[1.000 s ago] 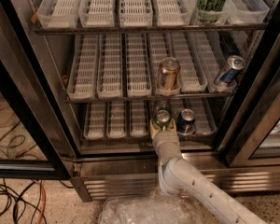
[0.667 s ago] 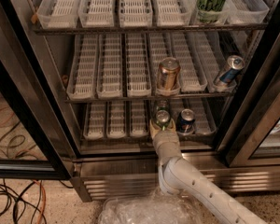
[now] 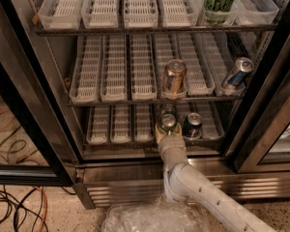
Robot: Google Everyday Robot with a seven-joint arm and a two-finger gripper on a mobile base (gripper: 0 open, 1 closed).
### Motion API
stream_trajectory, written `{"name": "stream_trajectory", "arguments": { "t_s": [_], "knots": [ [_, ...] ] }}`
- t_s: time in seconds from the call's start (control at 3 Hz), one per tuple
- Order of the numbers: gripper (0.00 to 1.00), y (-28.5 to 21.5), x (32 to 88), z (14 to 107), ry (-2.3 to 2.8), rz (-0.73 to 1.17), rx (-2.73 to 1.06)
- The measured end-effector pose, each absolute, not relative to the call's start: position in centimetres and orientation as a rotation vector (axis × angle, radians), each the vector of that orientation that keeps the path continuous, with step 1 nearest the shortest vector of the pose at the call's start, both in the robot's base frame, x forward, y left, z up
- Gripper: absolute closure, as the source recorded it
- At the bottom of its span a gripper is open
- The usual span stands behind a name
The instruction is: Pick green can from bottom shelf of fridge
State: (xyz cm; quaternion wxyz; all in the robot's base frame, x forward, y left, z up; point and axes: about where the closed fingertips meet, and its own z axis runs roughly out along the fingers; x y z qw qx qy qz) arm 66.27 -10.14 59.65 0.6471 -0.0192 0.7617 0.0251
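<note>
Nothing has shifted over the past second: the gripper (image 3: 167, 129) stays put at the front of the bottom shelf (image 3: 121, 129), and every can sits where it was. The robot's pale arm (image 3: 198, 187) reaches up from the lower right, over the ribbed steel base of the open fridge (image 3: 150, 180), and ends at the green can (image 3: 168, 122). That can stands upright in a lane right of the shelf's middle, its silver top showing just above the gripper. From where I stand the gripper is right up against the can, but I cannot tell whether it has clamped on it or not.

A second green can (image 3: 167, 108) stands directly behind the first in the same lane. A dark blue can (image 3: 192, 124) stands just to the right, near the gripper but apart from it. One rack up, a copper can (image 3: 174, 76) stands upright above the gripper, and a blue can (image 3: 237, 73) leans at the right edge. A tall green-and-black can (image 3: 220, 1) stands on the top rack. Crumpled clear plastic (image 3: 150, 219) lies on the floor before the fridge, and cables (image 3: 14, 207) trail at lower left.
</note>
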Motion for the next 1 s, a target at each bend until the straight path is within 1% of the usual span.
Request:
{"name": "stream_trajectory", "arguments": {
  "t_s": [1.0],
  "knots": [
    [1.0, -11.1, 65.7, 62.3, 1.637, 0.03, -0.02]
  ]
}}
